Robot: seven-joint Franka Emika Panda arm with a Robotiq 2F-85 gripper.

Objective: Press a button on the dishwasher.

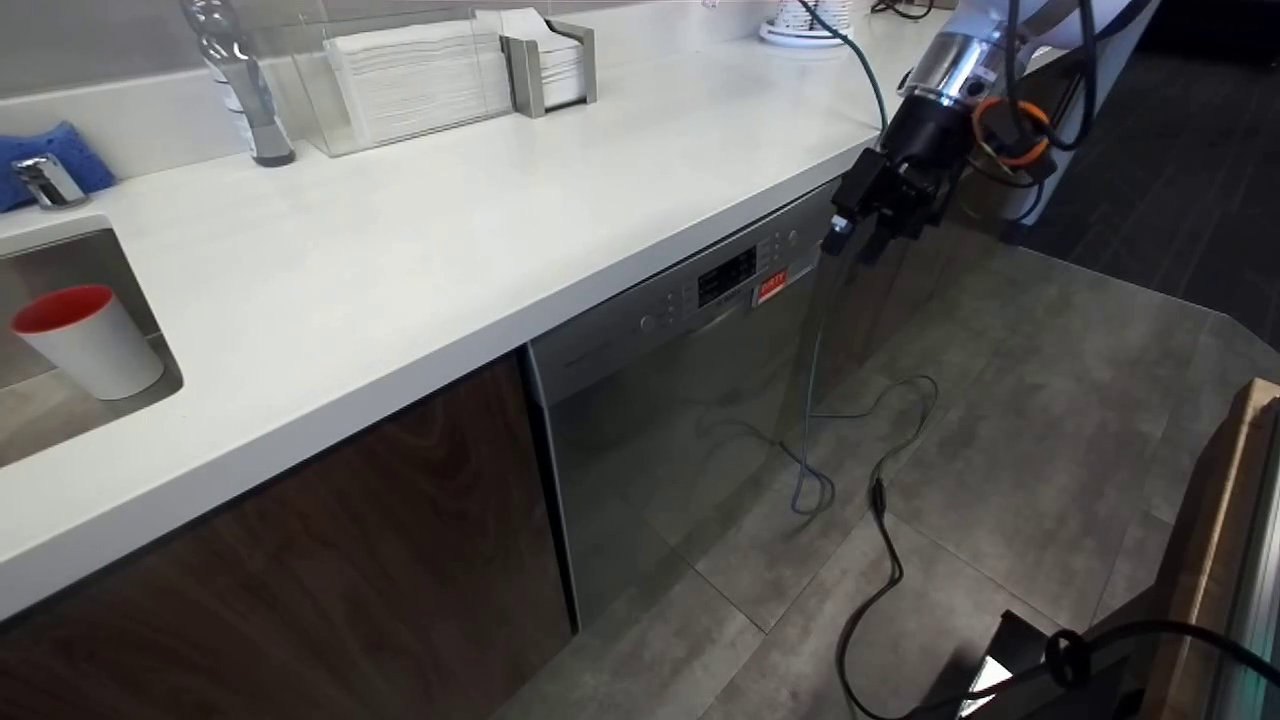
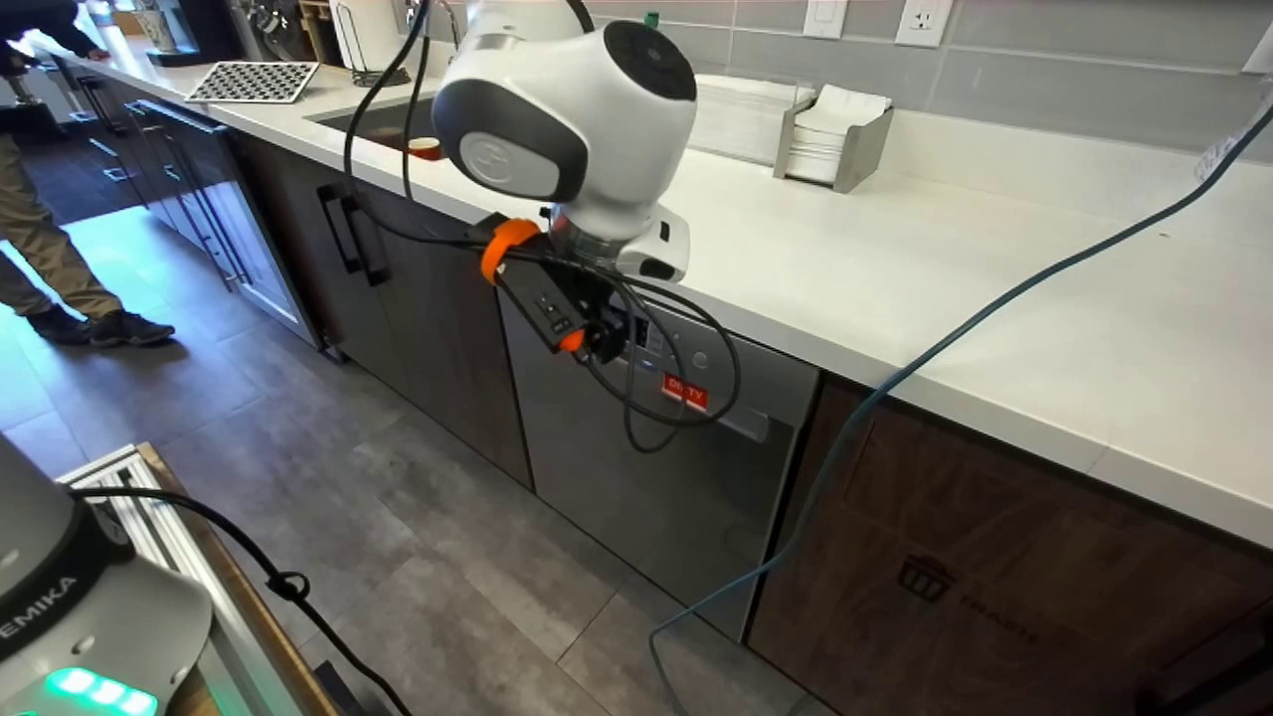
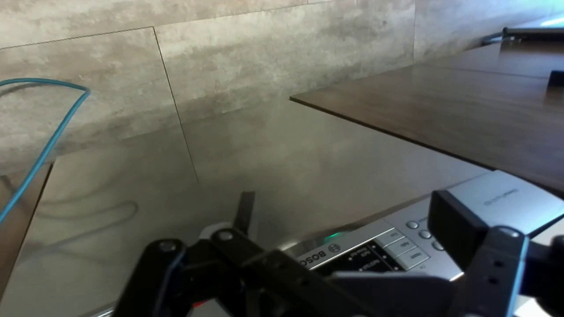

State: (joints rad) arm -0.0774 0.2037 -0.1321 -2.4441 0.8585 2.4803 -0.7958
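The dishwasher has a wide grey metal front, seen in both exterior views and the wrist view. Along its top runs a control strip with a dark display and a red DIRTY label. In the wrist view, flat buttons and round buttons show between and beside my fingers. My gripper is open and empty, pointing down near the strip's end, below the counter edge. Its spread fingers also show in the wrist view. Contact with the panel cannot be told.
The white countertop juts out above the dishwasher. Dark wooden cabinets flank it. A blue-green cable hangs over the counter to the floor. Napkin holders and a sink with a cup are on the counter. A person stands far off.
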